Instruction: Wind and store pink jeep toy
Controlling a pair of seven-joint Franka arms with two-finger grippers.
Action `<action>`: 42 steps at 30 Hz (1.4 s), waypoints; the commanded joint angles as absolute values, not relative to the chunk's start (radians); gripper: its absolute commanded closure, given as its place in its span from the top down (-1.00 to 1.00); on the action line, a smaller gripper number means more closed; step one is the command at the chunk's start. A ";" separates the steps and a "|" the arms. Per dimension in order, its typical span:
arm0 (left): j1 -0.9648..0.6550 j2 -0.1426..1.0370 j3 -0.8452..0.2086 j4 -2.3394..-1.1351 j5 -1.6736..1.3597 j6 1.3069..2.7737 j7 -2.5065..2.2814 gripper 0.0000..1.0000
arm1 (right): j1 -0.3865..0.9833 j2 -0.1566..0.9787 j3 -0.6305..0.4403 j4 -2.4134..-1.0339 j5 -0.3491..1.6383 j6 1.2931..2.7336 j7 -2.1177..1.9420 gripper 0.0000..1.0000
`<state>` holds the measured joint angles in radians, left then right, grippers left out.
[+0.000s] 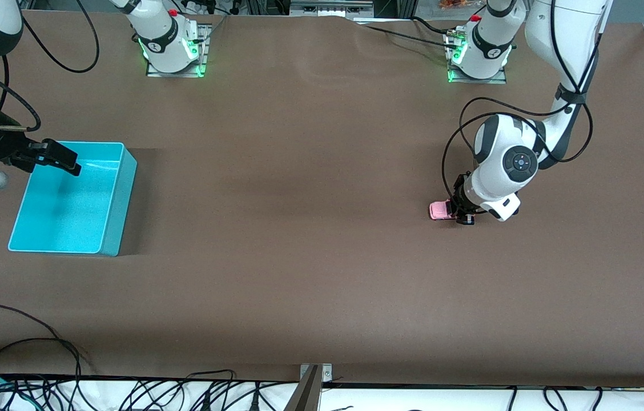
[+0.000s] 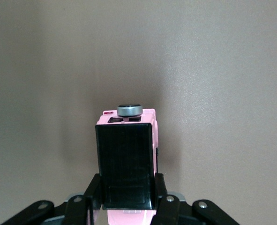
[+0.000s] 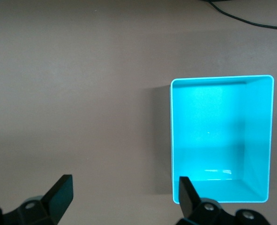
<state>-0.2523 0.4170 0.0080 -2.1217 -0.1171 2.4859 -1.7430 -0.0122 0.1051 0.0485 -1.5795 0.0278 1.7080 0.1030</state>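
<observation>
While the left gripper (image 1: 463,217) clamps the pink jeep toy (image 1: 441,210) on the table's (image 1: 322,228) left-arm side, we keep its wheels pressed down; the right gripper (image 1: 62,158) waits open over the turquoise bin (image 1: 113,228).

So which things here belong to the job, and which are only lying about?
Belong to the job:
- pink jeep toy, gripped by the left end effector on the table
- turquoise bin, under the open right end effector

Only lying about:
- cables along the table edge nearest the front camera

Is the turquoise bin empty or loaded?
Empty: the turquoise bin shows only bare floor; the pink jeep toy sits on the table.
</observation>
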 commanded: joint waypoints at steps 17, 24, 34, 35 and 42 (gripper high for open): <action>-0.169 0.448 0.021 -2.117 -0.088 2.510 -1.632 -0.83 | -0.014 0.098 0.049 -1.569 0.025 1.694 0.089 1.00; -0.086 0.465 0.020 -2.115 -0.003 2.510 -1.586 -0.83 | -0.014 0.097 0.051 -1.569 0.025 1.694 0.089 1.00; 0.029 0.474 0.021 -2.115 0.018 2.513 -1.459 -0.83 | -0.014 0.098 0.051 -1.569 0.025 1.694 0.087 1.00; 0.035 0.474 0.021 -2.115 0.021 2.519 -1.454 -0.83 | -0.014 0.098 0.051 -1.569 0.025 1.692 0.087 1.00; 0.069 0.476 0.020 -2.115 0.061 2.522 -1.453 -0.81 | -0.014 0.097 0.051 -1.569 0.025 1.692 0.087 1.00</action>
<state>0.0490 0.4182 0.0234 -2.1253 0.0209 2.4831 -1.4638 -0.0116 0.1050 0.0487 -1.5793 0.0278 1.7080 0.1029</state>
